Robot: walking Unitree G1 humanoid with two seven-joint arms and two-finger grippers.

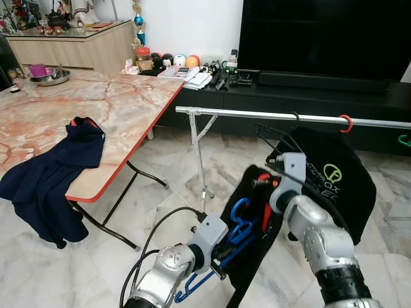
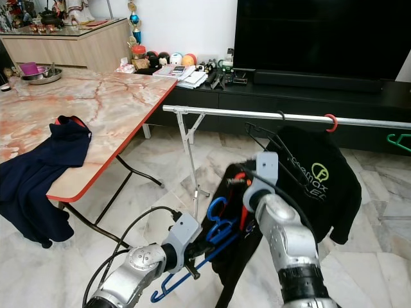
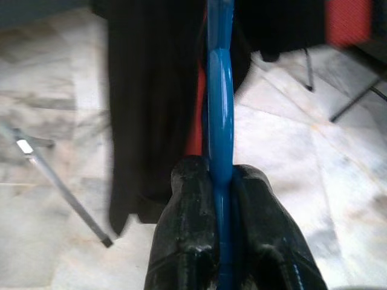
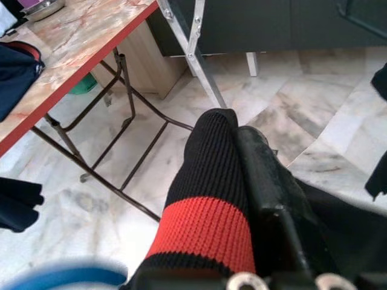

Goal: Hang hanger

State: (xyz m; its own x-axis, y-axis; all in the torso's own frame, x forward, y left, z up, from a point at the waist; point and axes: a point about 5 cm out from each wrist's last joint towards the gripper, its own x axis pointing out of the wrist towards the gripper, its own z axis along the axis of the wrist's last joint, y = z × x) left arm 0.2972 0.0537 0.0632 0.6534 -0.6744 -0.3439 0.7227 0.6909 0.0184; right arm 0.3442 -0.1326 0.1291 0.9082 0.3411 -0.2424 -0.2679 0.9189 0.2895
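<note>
left gripper [image 3: 221, 199] fingers clamped on the blue hanger [image 1: 239, 226]; right gripper [image 4: 233, 151] fingers pinch the black garment's red-striped collar [image 4: 208, 199] below the rail [image 1: 270, 115].

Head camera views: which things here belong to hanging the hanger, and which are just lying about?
Belongs to the job:
- blue hanger, clamped in the left gripper
- black garment with red trim, gripped by the right gripper
- clothes rail

Just lying about:
- navy shirt on the marble table
- black shirt already on the rail
- metal bowl
</note>
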